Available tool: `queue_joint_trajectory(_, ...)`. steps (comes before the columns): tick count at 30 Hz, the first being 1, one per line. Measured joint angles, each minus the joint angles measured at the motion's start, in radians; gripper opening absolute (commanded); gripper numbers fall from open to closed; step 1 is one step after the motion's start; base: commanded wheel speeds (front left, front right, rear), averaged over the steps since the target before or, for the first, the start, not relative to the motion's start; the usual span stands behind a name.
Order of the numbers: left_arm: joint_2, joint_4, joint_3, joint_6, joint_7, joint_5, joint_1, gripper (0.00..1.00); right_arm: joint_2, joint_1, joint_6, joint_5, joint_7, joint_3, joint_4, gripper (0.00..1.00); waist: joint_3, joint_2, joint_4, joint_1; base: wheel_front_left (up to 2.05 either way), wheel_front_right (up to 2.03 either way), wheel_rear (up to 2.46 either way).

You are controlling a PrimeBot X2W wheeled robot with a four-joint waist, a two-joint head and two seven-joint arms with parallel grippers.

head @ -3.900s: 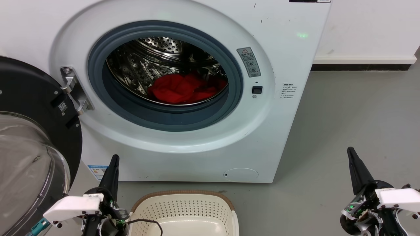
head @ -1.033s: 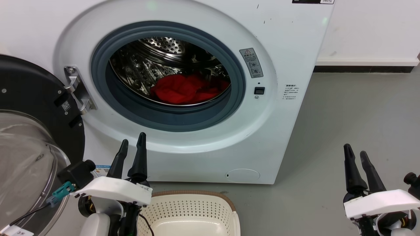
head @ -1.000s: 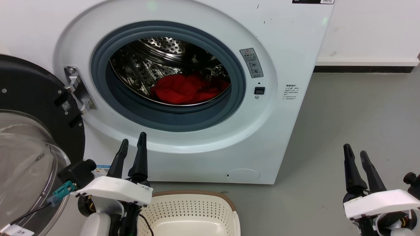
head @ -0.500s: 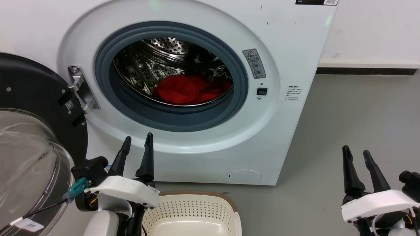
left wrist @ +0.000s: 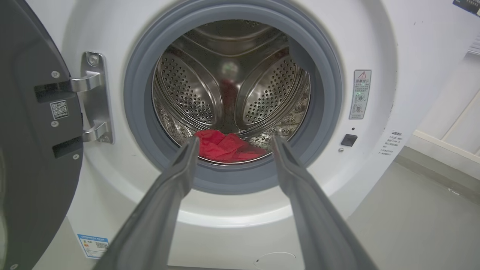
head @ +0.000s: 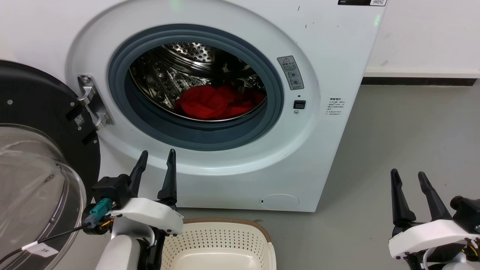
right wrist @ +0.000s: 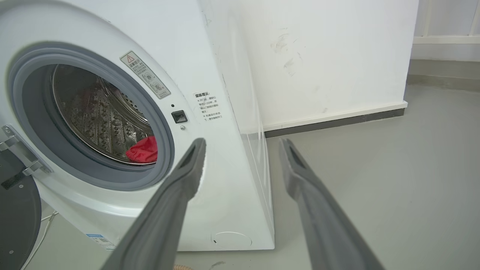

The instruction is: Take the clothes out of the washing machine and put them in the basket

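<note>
2 dark-fingered grippers have changed most: the left gripper (head: 157, 153) and the right gripper (head: 408, 173), each shut to a single spike a few seconds ago, now stand spread wide and hold nothing. The left one has also risen toward the grey rubber ring (head: 195, 139), its wrist view squared on the drum mouth, so I judge the reach for the laundry is starting. Nothing is out yet: the bright red soft fabric clothes (head: 213, 105) lie low in the perforated steel drum (head: 165, 78). Counted: 1 large white front-loading washing machine (head: 333, 56), 1 round black-framed glass door (head: 33, 108) swung open, 1 red heap whose garments I cannot separate, 1 cream perforated plastic basket (head: 225, 220) on the grey floor (head: 393, 131) before the machine.
</note>
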Motion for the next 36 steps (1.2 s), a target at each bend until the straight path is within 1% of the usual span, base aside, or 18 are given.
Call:
queue_joint_trajectory(15,0.011,0.041,-0.022,0.015,-0.034,0.121,-0.019,1.00,0.000,0.002,0.000,-0.133,-0.010,-0.004,-0.012,1.00,0.001,0.0000,0.005,0.0000,0.00,0.00,0.00)
queue_joint_trajectory(28,0.011,0.060,-0.026,0.032,-0.058,0.208,-0.023,1.00,0.000,0.005,0.000,-0.222,-0.021,-0.006,-0.020,1.00,0.001,0.0000,0.008,0.0000,0.00,0.00,0.00)
queue_joint_trajectory(36,0.009,0.070,-0.025,0.035,-0.072,0.255,-0.029,1.00,0.000,0.006,0.000,-0.269,-0.026,-0.005,-0.022,1.00,0.004,0.0000,0.009,0.0000,0.00,0.00,0.00)
